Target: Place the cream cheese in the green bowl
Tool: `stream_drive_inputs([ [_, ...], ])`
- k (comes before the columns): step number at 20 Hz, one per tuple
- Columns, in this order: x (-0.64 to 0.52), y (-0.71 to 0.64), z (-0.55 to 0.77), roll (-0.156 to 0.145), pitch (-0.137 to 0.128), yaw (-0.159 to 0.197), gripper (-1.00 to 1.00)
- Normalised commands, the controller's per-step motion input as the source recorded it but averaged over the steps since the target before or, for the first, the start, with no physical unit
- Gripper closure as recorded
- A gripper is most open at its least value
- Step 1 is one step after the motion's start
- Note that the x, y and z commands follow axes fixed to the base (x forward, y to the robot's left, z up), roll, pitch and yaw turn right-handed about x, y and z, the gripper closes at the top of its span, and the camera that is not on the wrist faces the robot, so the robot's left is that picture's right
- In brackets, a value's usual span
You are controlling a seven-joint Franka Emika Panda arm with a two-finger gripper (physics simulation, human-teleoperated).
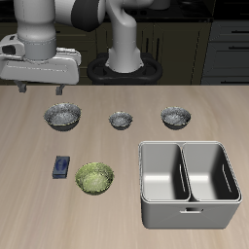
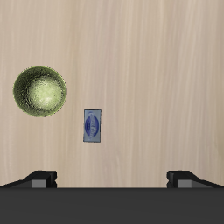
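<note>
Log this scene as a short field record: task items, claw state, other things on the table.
cream cheese: small dark blue box lying flat on the table, beside the green bowl, not touching it
green bowl: yellow-green, speckled inside, empty, near the table's middle
claw: open, empty, raised above the table farther back than the cream cheese
grey bowls: three in a row, farther back
metal bin: two-compartment container, both compartments empty
task status: cream cheese not yet grasped
</note>
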Motion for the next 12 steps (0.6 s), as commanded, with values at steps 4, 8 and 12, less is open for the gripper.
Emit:
stream_drive_inputs([
  [4,0.06,-0.01,-0.22,0.014,0.01,-0.011,-1.0],
  [8,-0.03,0.13,-0.28,0.036,0.013,-0.025,-1.0],
  [12,-0.07,0.13,-0.22,0.033,0.005,-0.04,-1.0],
])
